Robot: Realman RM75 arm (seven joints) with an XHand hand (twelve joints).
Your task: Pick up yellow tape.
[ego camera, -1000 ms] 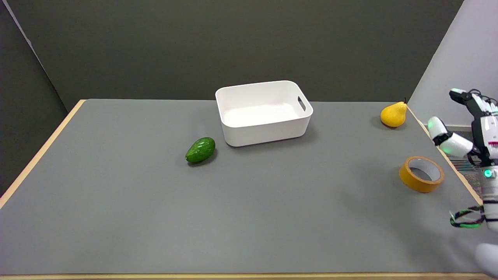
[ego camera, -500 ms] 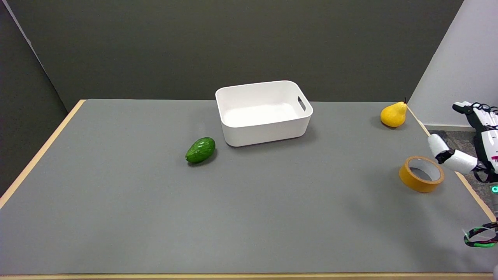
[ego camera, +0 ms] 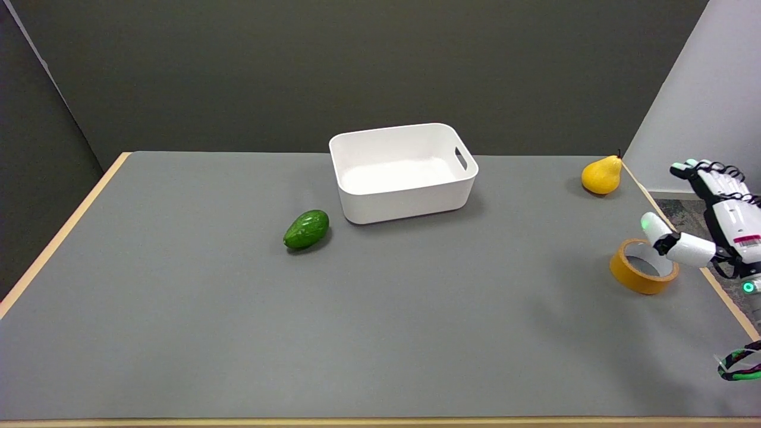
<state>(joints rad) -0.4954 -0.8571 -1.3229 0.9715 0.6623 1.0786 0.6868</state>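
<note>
Yellow tape: a roll of yellow tape (ego camera: 644, 266) with an ochre outer band and a pale grey inner core, lying flat with its round opening facing up.
Tape's place: on the grey desk (ego camera: 238, 309) at about 3 o'clock, near the desk's right edge, well apart from the other things.
Right hand: the right hand (ego camera: 713, 223) hangs just beside the tape on its 3 o'clock side, partly beyond the desk's edge; one white finger reaches over the tape's far rim, though whether it touches cannot be told.
Fingers: the fingers (ego camera: 689, 172) are spread wide and hold nothing.
Change, hand: against the frame half a second back, the hand has shifted toward 9 o'clock, its lower finger now overlapping the tape's rim where before it stood just off it; the upper fingers have also come inward.
Change, tape: it lies where it lay in both earlier frames.
Other things: a white bin (ego camera: 403, 172) at 12 o'clock, a green avocado (ego camera: 306, 229) just to its 8 o'clock, and a yellow pear (ego camera: 601, 174) at 2 o'clock by the far right edge, none of them moved.
</note>
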